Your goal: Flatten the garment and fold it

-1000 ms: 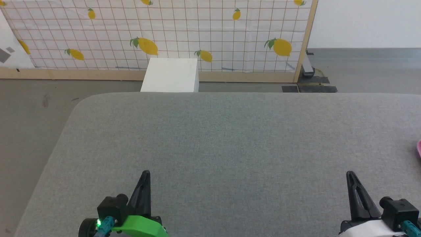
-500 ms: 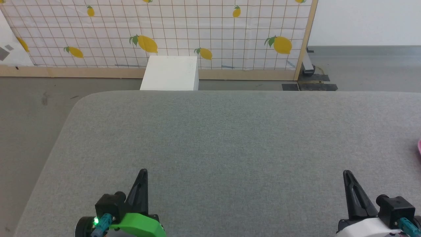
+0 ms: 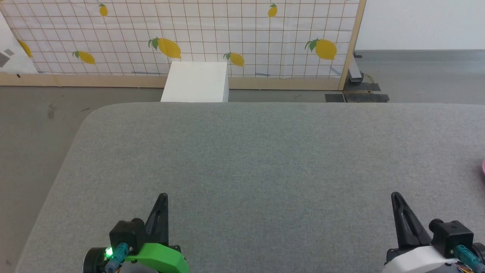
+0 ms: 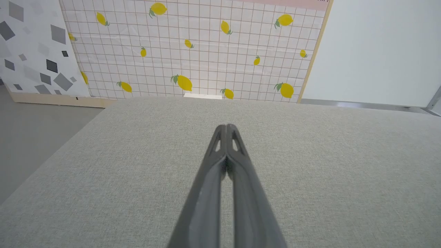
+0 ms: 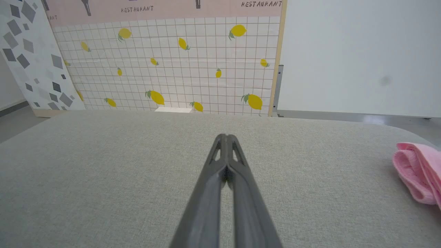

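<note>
Place: staged test room.
Evidence: lemon-print backdrop panel (image 3: 246, 34), grey padded table (image 3: 265, 159), bare grey floor (image 3: 34, 113), plain white wall (image 3: 416, 22).

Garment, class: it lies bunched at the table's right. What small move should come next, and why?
Probably swing the right claw rightward toward the garment, opening it. The pink cloth lies bunched to its right, untouched, while it and the left claw are shut over bare table.

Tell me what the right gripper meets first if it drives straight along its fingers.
Nothing close: the right gripper points across the grey table toward the lemon-print screen, depth unclear. The pink garment lies off to its right.
</note>
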